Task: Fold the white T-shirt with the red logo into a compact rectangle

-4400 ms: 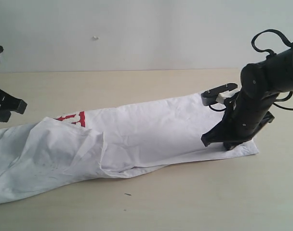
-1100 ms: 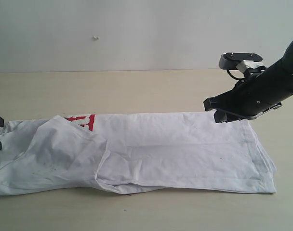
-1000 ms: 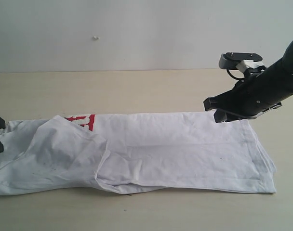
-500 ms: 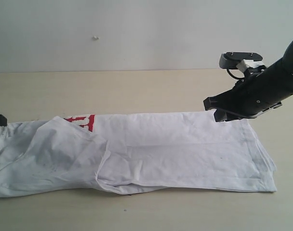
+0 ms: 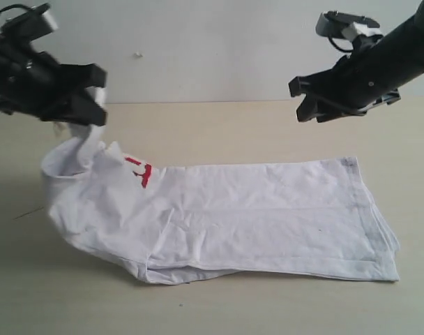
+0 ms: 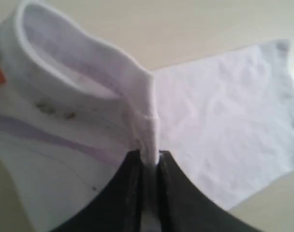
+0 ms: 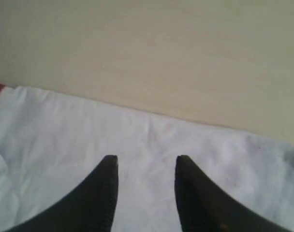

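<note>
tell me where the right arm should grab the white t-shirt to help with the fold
Probably the hem corner at the back in the exterior view of the white T-shirt, coming down from that side. That end lies flat on the table with its edge free, nearest the open right gripper, while the left gripper holds the collar end lifted.

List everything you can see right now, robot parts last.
white T-shirt: one, white, lying lengthwise on the table, its left end raised off the surface.
red logo: one, red, partly showing near the raised end.
table: one, light wood, under the shirt.
wall: one, pale grey, behind the table.
left gripper: one, black, shut on the shirt's raised edge.
right gripper: one, black, open, in the air above the shirt's right part, holding nothing.
</note>
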Robot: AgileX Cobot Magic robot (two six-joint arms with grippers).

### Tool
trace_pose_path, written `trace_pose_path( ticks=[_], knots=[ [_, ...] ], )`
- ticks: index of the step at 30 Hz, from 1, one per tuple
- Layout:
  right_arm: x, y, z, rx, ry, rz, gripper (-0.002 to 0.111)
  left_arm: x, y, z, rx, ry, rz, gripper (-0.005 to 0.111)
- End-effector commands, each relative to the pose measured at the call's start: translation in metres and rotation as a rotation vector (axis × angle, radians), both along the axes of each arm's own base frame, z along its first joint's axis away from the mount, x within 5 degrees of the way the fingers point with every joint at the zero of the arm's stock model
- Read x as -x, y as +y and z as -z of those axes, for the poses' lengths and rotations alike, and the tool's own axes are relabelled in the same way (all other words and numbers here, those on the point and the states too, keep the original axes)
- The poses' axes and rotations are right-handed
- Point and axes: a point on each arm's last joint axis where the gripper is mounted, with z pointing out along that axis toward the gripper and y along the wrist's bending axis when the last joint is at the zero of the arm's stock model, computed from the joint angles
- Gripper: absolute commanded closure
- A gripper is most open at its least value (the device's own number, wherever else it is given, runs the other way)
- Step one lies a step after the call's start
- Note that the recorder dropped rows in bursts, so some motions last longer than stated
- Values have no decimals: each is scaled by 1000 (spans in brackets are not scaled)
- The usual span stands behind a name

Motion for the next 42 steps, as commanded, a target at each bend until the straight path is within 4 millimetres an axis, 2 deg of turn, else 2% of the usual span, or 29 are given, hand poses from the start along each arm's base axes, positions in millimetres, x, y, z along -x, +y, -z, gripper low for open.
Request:
trace_pose_path(
  ticks=[1,4,7,9,11,13,16,21,27,29,33,36,42],
  knots=[
    [-7,-13,-26,12,13,30,62,17,-68,-13,84,-97,110,107],
    [-8,-22,-39,61,34,53,62,28,-110,-4,115,-143,147,107],
    [-8,-26,-44,92,49,38,62,35,-143,16,105,-169,184,107],
    [-7,-26,-44,98,59,33,62,39,-162,31,83,-166,240,103],
    [-6,-26,-43,106,71,26,62,40,-179,43,73,-146,274,90],
    [-4,-26,-42,106,85,21,62,38,-186,48,73,-144,284,74],
    [-3,-26,-42,106,98,15,62,33,-189,43,88,-153,272,54],
    [-7,-25,-24,109,156,-6,62,30,-164,5,82,-222,282,52],
    [-8,-25,42,102,316,-15,62,29,-119,-40,23,-267,237,53],
    [-10,-15,76,-19,345,-57,59,33,-90,-56,-25,-298,189,56],
    [-14,8,124,-169,341,-153,54,47,-50,-66,-59,-328,127,56],
    [-18,9,149,-143,349,-154,54,53,-26,-64,-81,-327,77,56],
    [-18,13,150,-198,356,-157,54,55,-20,-61,-91,-336,62,56]
  ],
)
